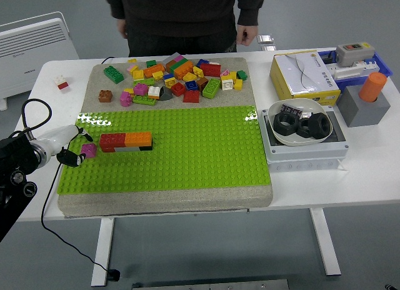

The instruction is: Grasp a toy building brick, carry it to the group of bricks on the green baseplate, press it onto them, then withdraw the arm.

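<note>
While a small pink brick [89,150] stands between the open fingers of the left hand [67,147] at the nine o'clock edge of the green baseplate [187,152], the risk of a failed join is judged to be real: the brick stands just beside the red end of the red-and-orange brick group [126,142], seemingly not yet seated, and a slight tilt or a misalignment with the studs could leave it perched loose or could shove the group sideways when pressure is applied. A slip is also thought possible, since the fingers do not appear to be closed on so small a piece. The left arm is seen entering low from nine o'clock, its white wrist section angled toward three o'clock, with a black cable looped behind it over the white worktop [312,184]. The right hand is not shown. At twelve o'clock on the grey mat, a loose pile of bricks [175,79] is left untouched, and a person [181,18] is seen standing beyond the far edge, hands hanging at the sides.
</note>
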Action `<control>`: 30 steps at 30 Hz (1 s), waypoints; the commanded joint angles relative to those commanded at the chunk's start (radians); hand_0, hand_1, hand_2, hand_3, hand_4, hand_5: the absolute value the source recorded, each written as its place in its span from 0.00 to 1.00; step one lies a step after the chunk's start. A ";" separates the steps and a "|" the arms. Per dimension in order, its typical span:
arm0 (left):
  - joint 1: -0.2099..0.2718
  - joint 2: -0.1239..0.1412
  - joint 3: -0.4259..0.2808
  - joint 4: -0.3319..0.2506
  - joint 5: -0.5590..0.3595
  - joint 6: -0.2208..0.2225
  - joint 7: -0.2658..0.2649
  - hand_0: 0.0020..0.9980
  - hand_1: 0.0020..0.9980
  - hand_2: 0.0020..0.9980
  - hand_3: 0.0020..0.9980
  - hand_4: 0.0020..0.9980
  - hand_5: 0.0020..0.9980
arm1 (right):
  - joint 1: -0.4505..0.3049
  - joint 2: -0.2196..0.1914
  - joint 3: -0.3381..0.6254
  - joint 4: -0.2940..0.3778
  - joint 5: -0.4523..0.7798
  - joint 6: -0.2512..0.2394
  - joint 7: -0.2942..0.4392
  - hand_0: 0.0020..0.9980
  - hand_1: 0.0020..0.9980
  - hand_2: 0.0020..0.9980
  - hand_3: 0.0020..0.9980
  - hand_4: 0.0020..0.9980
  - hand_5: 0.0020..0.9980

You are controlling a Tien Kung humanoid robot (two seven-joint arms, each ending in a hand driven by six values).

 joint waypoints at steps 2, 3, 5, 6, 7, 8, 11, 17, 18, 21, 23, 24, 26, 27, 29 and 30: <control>-0.001 -0.002 -0.004 0.001 0.000 -0.013 -0.004 1.00 0.98 0.97 0.80 0.60 0.00 | 0.000 0.000 0.000 0.000 0.000 0.000 -0.001 0.67 0.63 0.68 0.70 0.71 1.00; -0.001 -0.003 -0.006 0.002 0.001 -0.015 -0.005 1.00 0.99 1.00 0.85 0.70 0.00 | 0.000 0.000 0.000 0.001 0.000 0.000 -0.001 0.67 0.63 0.68 0.70 0.71 1.00; -0.001 -0.005 -0.011 0.002 0.001 -0.016 -0.008 1.00 0.99 1.00 0.85 0.70 0.00 | 0.000 0.000 0.000 0.001 0.000 0.000 -0.001 0.67 0.63 0.68 0.70 0.71 1.00; -0.001 -0.006 -0.012 0.003 0.001 -0.015 -0.009 1.00 0.99 1.00 0.85 0.70 0.00 | 0.000 0.000 0.000 0.001 0.000 0.000 -0.001 0.67 0.63 0.68 0.70 0.71 1.00; -0.001 -0.006 -0.014 0.004 0.001 -0.013 -0.010 1.00 0.99 1.00 0.85 0.70 0.00 | 0.000 -0.001 0.000 0.000 0.000 0.000 -0.001 0.67 0.63 0.68 0.70 0.71 1.00; -0.001 -0.007 -0.015 0.004 0.001 -0.011 -0.011 1.00 0.99 1.00 0.85 0.70 0.00 | 0.000 -0.001 0.000 0.000 0.000 0.000 -0.001 0.67 0.63 0.68 0.70 0.71 1.00; -0.001 -0.008 -0.017 0.008 0.000 -0.003 -0.014 1.00 0.99 1.00 0.86 0.70 0.00 | 0.000 -0.001 0.000 0.000 0.000 0.000 -0.002 0.67 0.63 0.68 0.70 0.71 1.00; -0.003 -0.011 -0.016 0.018 0.000 0.010 -0.017 1.00 0.99 1.00 0.85 0.69 0.00 | 0.003 -0.001 0.000 0.000 0.000 -0.001 -0.002 0.67 0.63 0.68 0.70 0.71 1.00; -0.003 -0.012 -0.015 0.021 0.000 0.012 -0.017 1.00 0.99 1.00 0.85 0.69 0.00 | 0.003 0.000 0.000 0.000 0.000 -0.001 -0.002 0.67 0.63 0.68 0.70 0.71 1.00; -0.004 -0.017 -0.011 0.031 -0.002 0.020 -0.020 1.00 0.99 0.99 0.82 0.71 0.00 | 0.002 0.000 0.000 0.000 0.000 -0.001 -0.002 0.67 0.63 0.68 0.70 0.70 1.00; -0.005 -0.020 -0.009 0.038 -0.002 0.026 -0.024 1.00 0.99 0.99 0.82 0.71 0.00 | 0.001 0.000 0.000 0.000 0.000 -0.001 -0.002 0.67 0.63 0.68 0.70 0.70 1.00; -0.006 -0.021 -0.009 0.043 -0.003 0.030 -0.025 1.00 0.99 0.99 0.82 0.71 0.00 | 0.001 0.001 0.000 0.000 0.000 -0.001 -0.002 0.67 0.63 0.68 0.70 0.70 1.00; -0.007 -0.025 -0.007 0.055 -0.001 0.036 -0.028 1.00 0.99 0.99 0.82 0.71 0.00 | 0.002 0.001 0.000 0.000 0.000 -0.001 -0.002 0.67 0.63 0.68 0.70 0.70 1.00; -0.007 -0.027 -0.007 0.060 -0.001 0.038 -0.028 1.00 0.99 0.99 0.79 0.70 0.00 | 0.002 0.001 0.000 0.000 0.000 -0.001 -0.002 0.67 0.63 0.68 0.70 0.70 1.00; -0.007 -0.029 -0.008 0.067 0.000 0.041 -0.029 1.00 0.99 0.99 0.79 0.70 0.00 | 0.001 0.001 0.000 0.000 0.000 -0.001 -0.003 0.67 0.63 0.68 0.70 0.70 1.00; -0.007 -0.030 -0.009 0.071 -0.001 0.042 -0.030 1.00 0.99 0.99 0.79 0.70 0.00 | 0.001 0.001 0.000 0.001 0.000 -0.001 -0.003 0.67 0.63 0.68 0.70 0.70 1.00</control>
